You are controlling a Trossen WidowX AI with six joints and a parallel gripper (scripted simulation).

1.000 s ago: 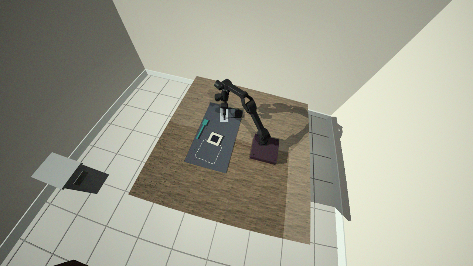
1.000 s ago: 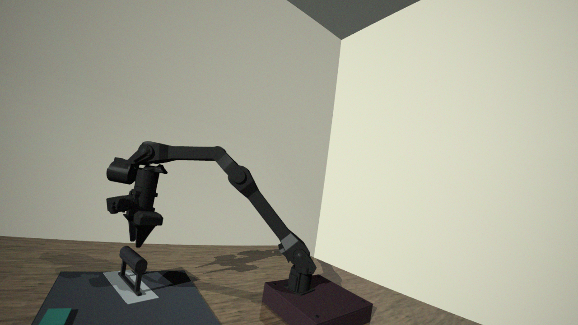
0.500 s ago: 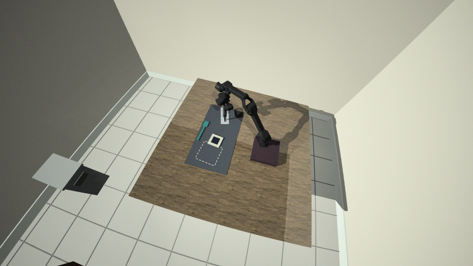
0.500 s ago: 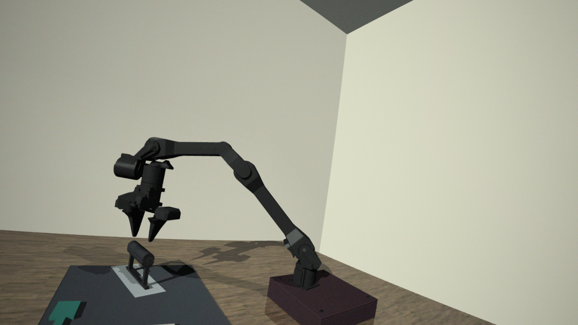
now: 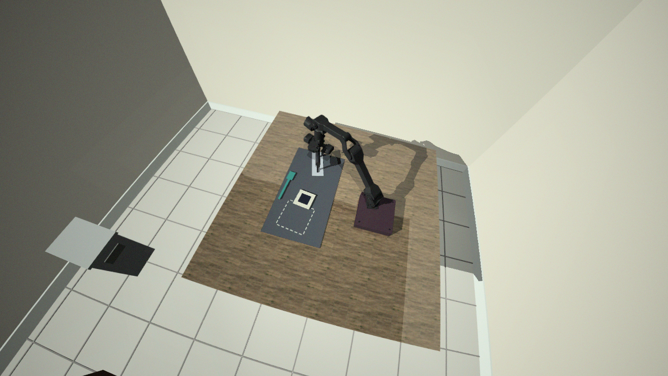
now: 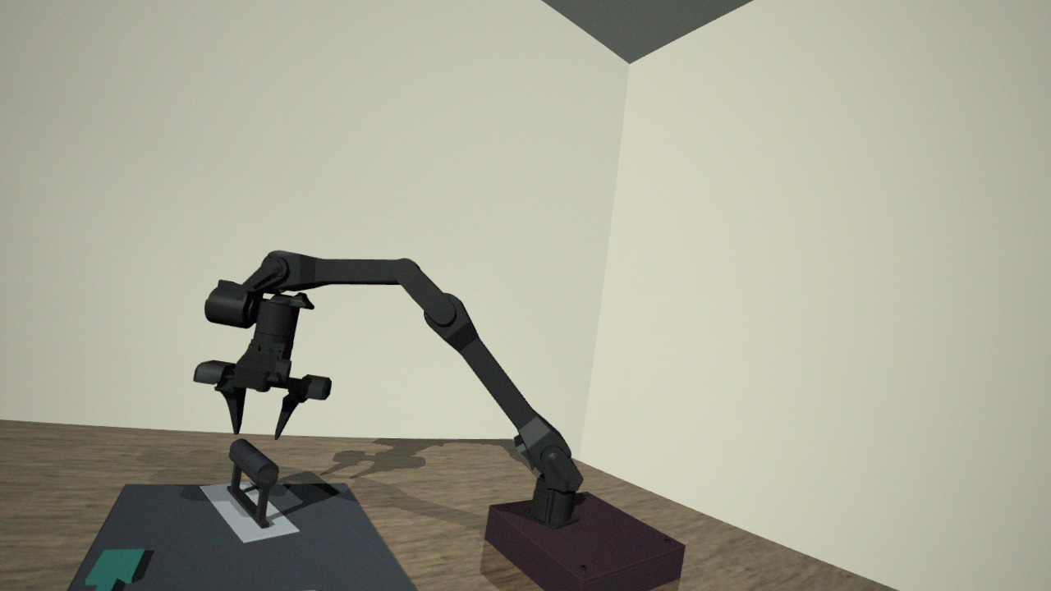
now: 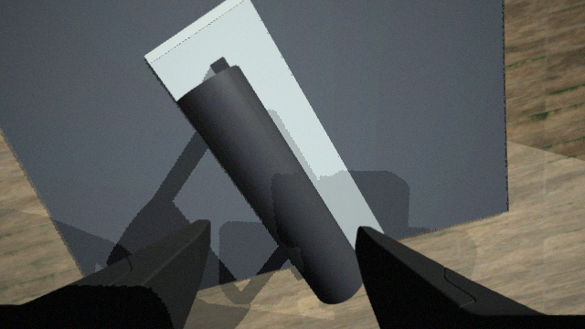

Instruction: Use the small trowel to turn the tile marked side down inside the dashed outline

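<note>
The trowel (image 5: 320, 173) (image 6: 253, 461) (image 7: 256, 151), a pale flat blade with a raised black cylindrical handle, lies at the far end of the dark mat (image 5: 324, 206) (image 6: 183, 562) (image 7: 411, 91). My gripper (image 5: 318, 152) (image 6: 256, 436) (image 7: 284, 234) is open and empty, pointing down just above the handle. In the wrist view the handle runs slantwise between the fingers, its near end by the right fingertip. The tile (image 5: 304, 199) lies flat, its dark square mark facing up, at the upper edge of the dashed outline (image 5: 302, 233) and mostly outside it.
A teal flat-headed tool (image 5: 284, 187) (image 6: 117, 564) lies along the mat's left edge, beside the tile. The arm's dark purple base block (image 5: 374, 219) (image 6: 588, 536) stands on the wooden table (image 5: 280, 271) (image 6: 411, 478) to the right of the mat.
</note>
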